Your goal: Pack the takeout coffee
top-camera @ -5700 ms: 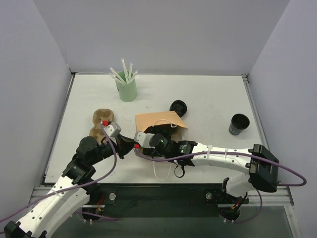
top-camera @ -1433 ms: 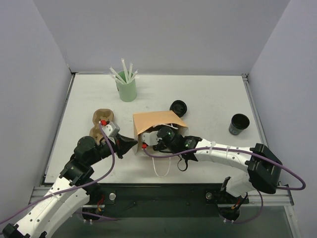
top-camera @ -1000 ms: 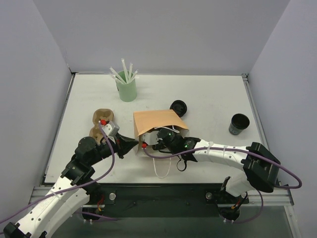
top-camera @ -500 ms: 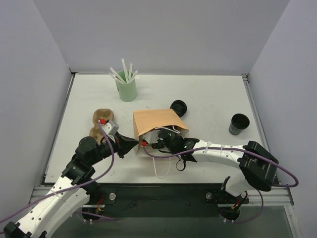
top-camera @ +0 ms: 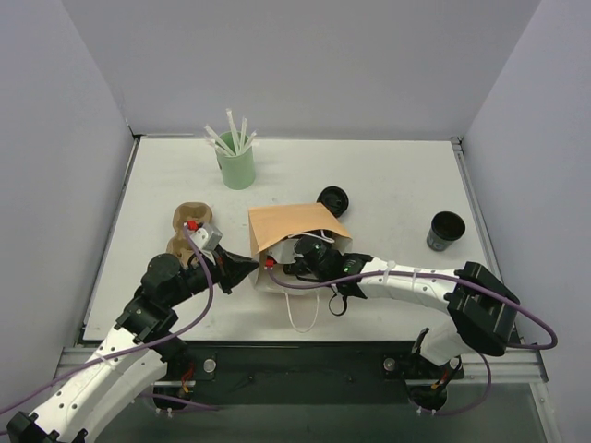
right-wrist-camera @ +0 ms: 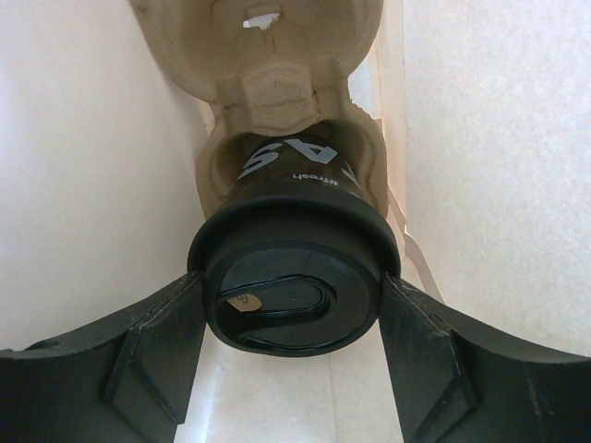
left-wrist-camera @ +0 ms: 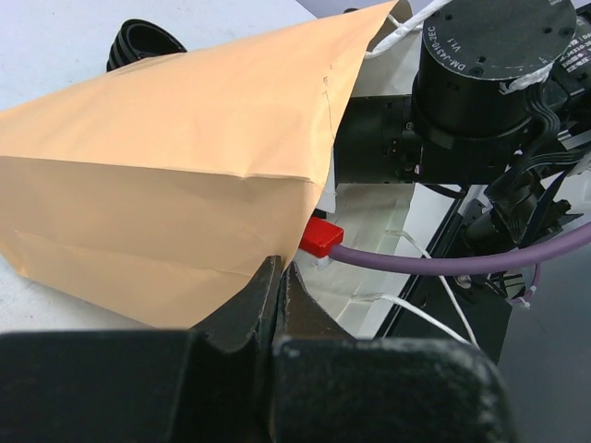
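On the right wrist feed, the right end effector (right-wrist-camera: 291, 281) is deep inside the bag (top-camera: 291, 226). Its two fingers (right-wrist-camera: 162, 337) sit against opposite sides of the black lid, so I read it as grasping the coffee (right-wrist-camera: 294, 249). The coffee lies with its lid toward the camera and its tapered body seated in a pocket of the pulp carrier (right-wrist-camera: 277, 101), which is also inside the bag.

White lettering on the coffee's body reads "AS" where it shows above the lid rim. A smaller line under it is too fine for me to make out. The lid has a recessed oval with a small sip hole.

The bag lies on its side on the counter (top-camera: 388, 185), mouth toward the arms, with white handles trailing out of it. From the left wrist I see the left end effector (left-wrist-camera: 282, 269) clenched, its fingertips at the bag's near lower edge (left-wrist-camera: 166, 166). I can't tell whether paper is pinched between them.

Past it, the right arm's round black motor cap carries "V1.1" and a line beginning "DM-". A red plug (left-wrist-camera: 321, 240) with a purple cable (left-wrist-camera: 443, 260) runs below it.

Elsewhere on the counter are a mint cup of straws (top-camera: 236, 168) at the back, left of centre, a spare carrier (top-camera: 189, 220) left of the bag, and an open black cup (top-camera: 447, 231) well apart on the right.
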